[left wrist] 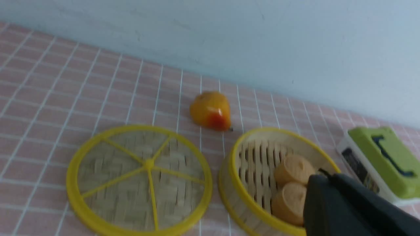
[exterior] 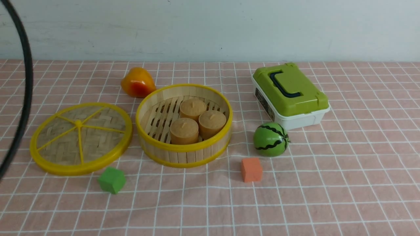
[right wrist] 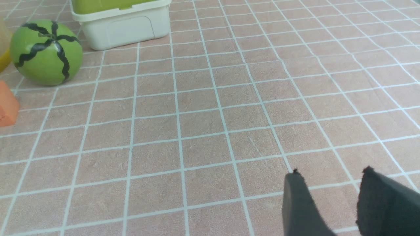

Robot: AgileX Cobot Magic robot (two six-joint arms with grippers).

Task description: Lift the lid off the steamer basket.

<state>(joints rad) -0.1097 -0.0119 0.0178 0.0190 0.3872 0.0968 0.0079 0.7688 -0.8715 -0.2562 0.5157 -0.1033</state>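
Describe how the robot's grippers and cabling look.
The right gripper has two dark grey, tapered fingers with ragged tips. The left gripper shows only as a blurred dark grey wedge. A thick black cable curves along the front view's left edge. No markings show.

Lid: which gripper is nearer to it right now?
Left. The left gripper is high up, facing the steamer basket, which sits right beside the lid. The right gripper is over bare cloth on the far side of the watermelon toy; its view misses the lid.

My right hand (right wrist: 331,171) hangs over the pink checked surface (right wrist: 210,124), fingers parted. Well ahead sit a green striped melon (right wrist: 46,52), a white box (right wrist: 124,26) near it, and an orange block (right wrist: 6,105).
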